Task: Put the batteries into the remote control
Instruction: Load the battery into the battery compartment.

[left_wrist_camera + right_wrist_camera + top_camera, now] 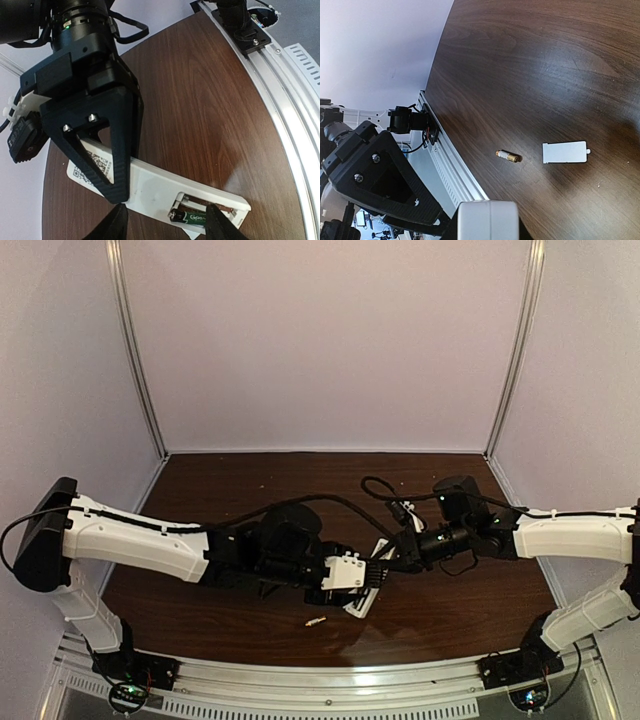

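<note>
The white remote control lies back side up, with its battery recess open. A dark green battery sits in the near slot of the recess, and the other slot shows bare. My left gripper is open, with its fingertips on either side of the recess end, one tip beside the battery's end. My right gripper is shut on the remote's other end, and its black finger lies across the remote. A pale, gold-ended battery lies loose on the table and also shows in the top view.
The flat white cover piece lies on the dark wood table right of the loose battery. The metal rail at the near table edge runs in front of it. Both arms meet at the table's centre.
</note>
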Motion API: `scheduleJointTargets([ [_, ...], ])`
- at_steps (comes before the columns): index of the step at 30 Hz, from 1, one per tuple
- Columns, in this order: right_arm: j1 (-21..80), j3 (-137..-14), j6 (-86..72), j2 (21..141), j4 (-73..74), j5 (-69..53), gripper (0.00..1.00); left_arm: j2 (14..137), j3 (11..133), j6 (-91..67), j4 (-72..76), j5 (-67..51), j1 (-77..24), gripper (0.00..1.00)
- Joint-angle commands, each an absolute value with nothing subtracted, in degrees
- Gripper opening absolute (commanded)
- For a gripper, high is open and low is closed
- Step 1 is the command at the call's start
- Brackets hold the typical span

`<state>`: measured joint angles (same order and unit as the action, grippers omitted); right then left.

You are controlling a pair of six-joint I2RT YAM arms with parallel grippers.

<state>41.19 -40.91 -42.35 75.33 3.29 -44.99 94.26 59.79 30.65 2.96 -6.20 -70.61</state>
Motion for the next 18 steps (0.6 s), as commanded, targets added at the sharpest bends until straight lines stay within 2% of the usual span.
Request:
scheduleJointTargets([
  [1, 41.57, -42.41, -41.84, 75.03, 3.07, -45.35, 0.0, 93.88, 59.84, 29.82, 3.85, -3.95, -70.84, 0.56],
  [7, 41.57, -42.45, -41.86, 75.11, 2.99, -45.48, 0.0, 95.24, 61.23, 30.1, 2.25, -3.91, -70.77, 0.59],
  [18, 41.57, -42.71, -42.0, 75.07, 2.99, -45.92, 0.0, 97.56, 62.28, 31.55, 0.27, -1.0, -72.07, 0.59],
])
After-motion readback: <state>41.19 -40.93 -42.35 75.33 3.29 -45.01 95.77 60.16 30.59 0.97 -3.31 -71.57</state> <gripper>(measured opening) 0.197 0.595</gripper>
